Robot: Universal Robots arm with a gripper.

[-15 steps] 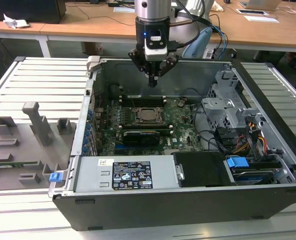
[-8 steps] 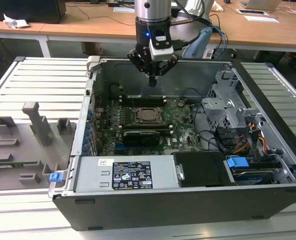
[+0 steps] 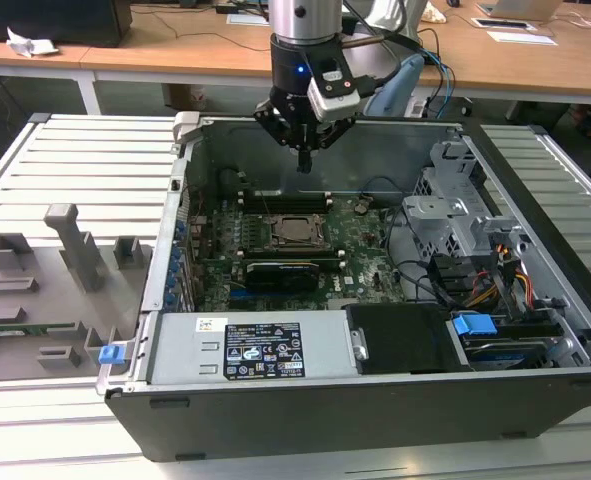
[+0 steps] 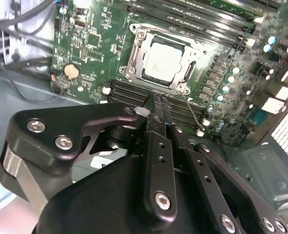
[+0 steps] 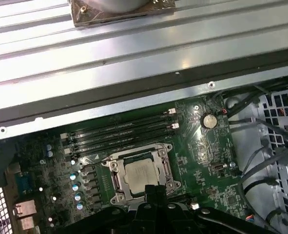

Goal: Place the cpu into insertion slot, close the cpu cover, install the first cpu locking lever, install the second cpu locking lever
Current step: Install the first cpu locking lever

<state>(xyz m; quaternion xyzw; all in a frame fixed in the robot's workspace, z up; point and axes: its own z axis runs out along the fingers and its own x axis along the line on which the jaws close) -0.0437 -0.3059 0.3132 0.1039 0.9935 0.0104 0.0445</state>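
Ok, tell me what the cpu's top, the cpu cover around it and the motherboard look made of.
cpu: the top looks like matte silver-grey metal, with a soft, even sheen.
cpu cover: likely stamped sheet metal, brighter, with sharp glints along its edges.
motherboard: probably laminate under a glossy green coating, with fine traces and soldered parts showing.

black label (image 3: pixel 263 351) on power supply (image 3: pixel 180 350), print illegible
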